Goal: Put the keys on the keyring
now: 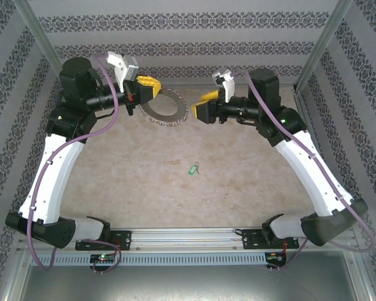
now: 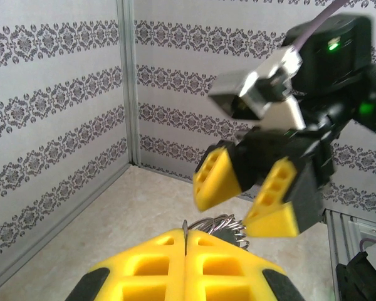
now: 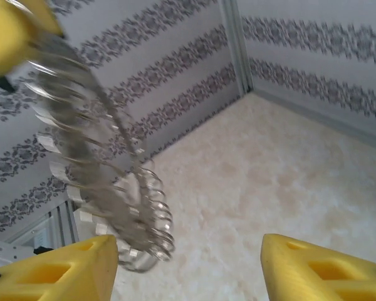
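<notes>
Left gripper (image 1: 153,86) pinches the keyring (image 1: 168,108), right gripper (image 1: 202,106) spread beside it (key (image 1: 192,168) lies well apart).

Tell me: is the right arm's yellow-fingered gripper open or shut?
Open. The right gripper has its yellow fingers wide apart, nothing clamped between them.

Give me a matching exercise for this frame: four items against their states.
Items:
1. key
2. keyring
3. left end effector
4. right end effector

States:
A. open, holding nothing
B. lying loose on the table
C. shut on the keyring
D. pinched at its edge between yellow fingers

Pairs: 1-B, 2-D, 3-C, 4-A
</notes>
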`<action>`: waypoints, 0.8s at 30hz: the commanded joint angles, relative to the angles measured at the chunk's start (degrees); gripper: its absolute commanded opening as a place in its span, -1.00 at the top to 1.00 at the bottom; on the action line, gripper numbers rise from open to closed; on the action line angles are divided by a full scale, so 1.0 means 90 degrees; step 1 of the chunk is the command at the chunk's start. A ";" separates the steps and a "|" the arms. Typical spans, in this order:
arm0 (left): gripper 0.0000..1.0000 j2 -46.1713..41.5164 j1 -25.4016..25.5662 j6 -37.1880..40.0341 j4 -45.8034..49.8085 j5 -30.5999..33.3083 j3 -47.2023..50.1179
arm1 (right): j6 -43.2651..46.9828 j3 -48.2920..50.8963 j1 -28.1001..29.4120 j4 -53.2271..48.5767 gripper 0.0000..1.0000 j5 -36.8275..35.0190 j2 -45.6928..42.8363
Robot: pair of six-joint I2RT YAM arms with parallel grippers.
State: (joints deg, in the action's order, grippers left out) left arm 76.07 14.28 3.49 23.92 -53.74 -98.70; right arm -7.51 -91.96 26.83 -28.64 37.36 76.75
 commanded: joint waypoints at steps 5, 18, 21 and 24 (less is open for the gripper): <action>1.00 0.0098 0.0156 0.0225 0.0086 -0.0110 -0.0366 | 0.0505 -0.0885 0.0362 -0.0319 -0.33 0.0237 0.0500; 1.00 0.0029 0.0286 0.0276 0.0365 -0.0044 -0.0450 | 0.0907 -0.1717 0.0744 -0.0612 0.22 0.0593 0.1277; 1.00 0.0032 0.0305 0.0306 0.0418 0.0003 -0.0487 | 0.1059 -0.1722 0.0807 -0.0725 0.47 0.0586 0.1277; 1.00 0.0070 0.0339 0.0339 0.0474 0.0032 -0.0554 | 0.1225 -0.1747 0.0813 -0.0856 0.82 0.0552 0.1244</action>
State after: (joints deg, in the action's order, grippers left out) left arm 77.10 16.29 4.64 27.57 -53.04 -101.01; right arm 1.43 -105.93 33.58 -35.18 41.67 88.27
